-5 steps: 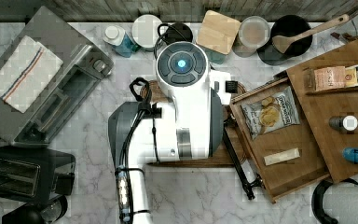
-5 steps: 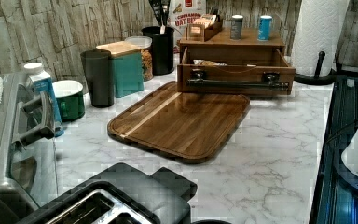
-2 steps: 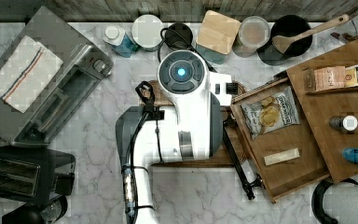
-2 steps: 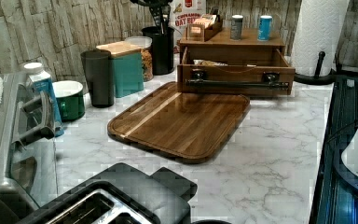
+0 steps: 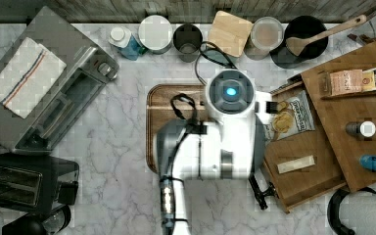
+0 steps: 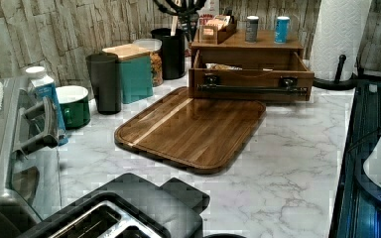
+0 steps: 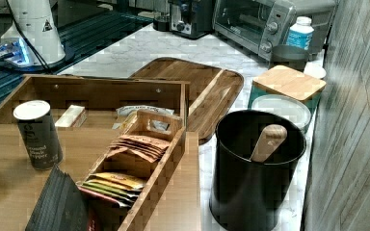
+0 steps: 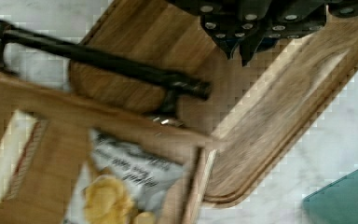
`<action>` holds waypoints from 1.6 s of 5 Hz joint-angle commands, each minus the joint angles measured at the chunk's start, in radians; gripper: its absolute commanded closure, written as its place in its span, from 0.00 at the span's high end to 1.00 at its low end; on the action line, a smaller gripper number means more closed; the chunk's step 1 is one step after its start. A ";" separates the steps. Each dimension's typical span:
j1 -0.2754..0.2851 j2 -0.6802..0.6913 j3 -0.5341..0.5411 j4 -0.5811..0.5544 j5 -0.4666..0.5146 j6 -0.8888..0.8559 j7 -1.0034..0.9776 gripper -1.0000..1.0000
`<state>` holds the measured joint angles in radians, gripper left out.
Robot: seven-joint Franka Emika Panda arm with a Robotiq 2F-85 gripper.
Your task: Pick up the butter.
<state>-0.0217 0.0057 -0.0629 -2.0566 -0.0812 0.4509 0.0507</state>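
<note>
The butter (image 5: 296,164), a slim pale stick, lies in the open wooden drawer (image 5: 318,188) at the top view's right; it also shows as the butter (image 7: 71,115) and the butter (image 8: 9,154). The silvery chip bag (image 5: 291,117) lies in the same drawer, further back. My arm (image 5: 231,91) hangs over the wooden tray (image 5: 154,122), just beside the drawer's front. In the wrist view my gripper (image 8: 238,53) is shut with nothing in it, above the tray (image 8: 270,107) near the drawer's black handle (image 8: 98,60), apart from the butter.
A pink-tan printed box (image 5: 355,81) and two shakers (image 5: 367,129) stand on the drawer unit's top. Canisters, a black utensil pot (image 5: 306,39) with a wooden spoon, a toaster oven (image 5: 54,83) and a toaster (image 5: 24,183) ring the marble counter. A paper towel roll (image 6: 340,34) stands beside the drawer.
My arm has swung toward the top view's right, from over the middle of the tray to its edge by the drawer. The butter and the chip bag have not moved.
</note>
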 commanded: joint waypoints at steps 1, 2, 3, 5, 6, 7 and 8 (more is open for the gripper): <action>-0.127 -0.090 -0.158 0.013 0.050 0.090 -0.056 0.44; -0.147 -0.076 -0.168 -0.003 0.039 0.089 -0.010 1.00; -0.193 -0.053 -0.169 -0.019 0.058 0.077 0.010 1.00; -0.273 -0.001 -0.216 -0.120 0.136 0.173 -0.132 1.00; -0.296 0.010 -0.228 -0.195 0.048 0.283 -0.086 1.00; -0.314 0.027 -0.247 -0.191 0.015 0.261 -0.086 1.00; -0.301 0.050 -0.261 -0.205 -0.027 0.277 -0.002 1.00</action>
<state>-0.2781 0.0657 -0.2766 -2.2227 -0.0402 0.7246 -0.0277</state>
